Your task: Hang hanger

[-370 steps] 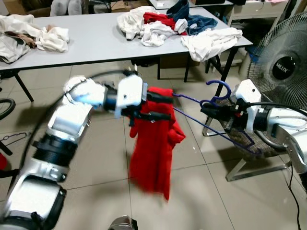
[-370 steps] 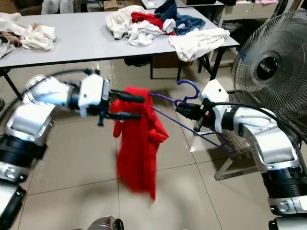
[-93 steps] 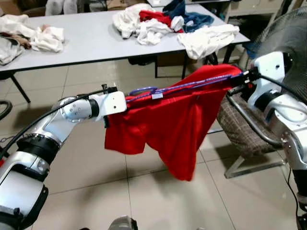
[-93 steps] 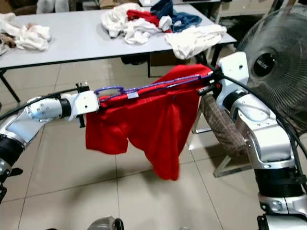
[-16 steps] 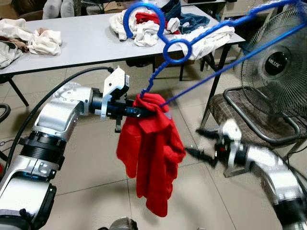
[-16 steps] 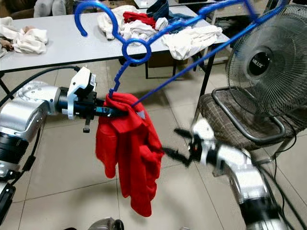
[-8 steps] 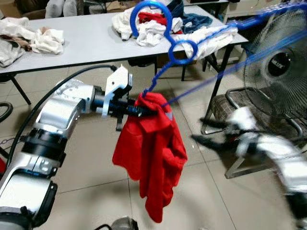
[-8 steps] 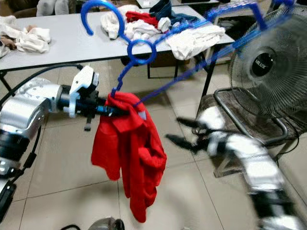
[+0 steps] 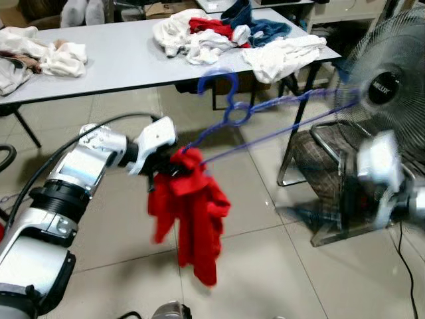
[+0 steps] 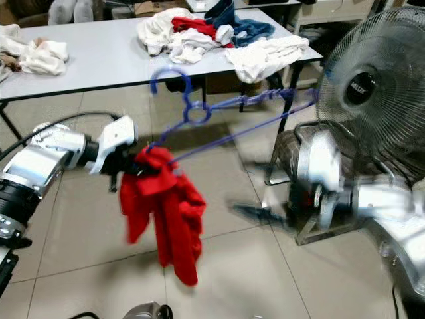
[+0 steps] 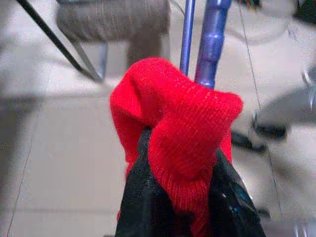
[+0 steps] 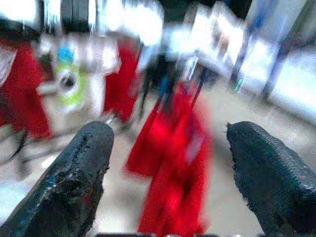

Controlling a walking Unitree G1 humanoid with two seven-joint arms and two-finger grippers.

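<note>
A blue plastic hanger (image 9: 234, 114) sticks up and to the right from my left gripper (image 9: 174, 163), its hook (image 9: 218, 81) uppermost. A red garment (image 9: 194, 219) hangs bunched from the hanger's low end. In the left wrist view the black fingers (image 11: 143, 197) are shut on the red garment (image 11: 180, 123), with the blue hanger rods (image 11: 211, 39) just beyond. My right arm (image 10: 325, 173) is blurred at the right, apart from the hanger. Its gripper (image 12: 168, 143) is open, with the fingers (image 12: 74, 177) wide apart and the red garment (image 12: 173, 163) blurred ahead.
A grey table (image 9: 126, 56) at the back carries piles of clothes (image 9: 212, 33) and more white clothes (image 9: 46, 56) at its left. A standing fan (image 9: 388, 86) and a metal-framed chair (image 9: 325, 159) stand at the right. Tiled floor (image 9: 265, 266) lies in front.
The hanger has swung lower and further from the camera, and the red garment sways with it. My right arm has pulled back to the right and is blurred.
</note>
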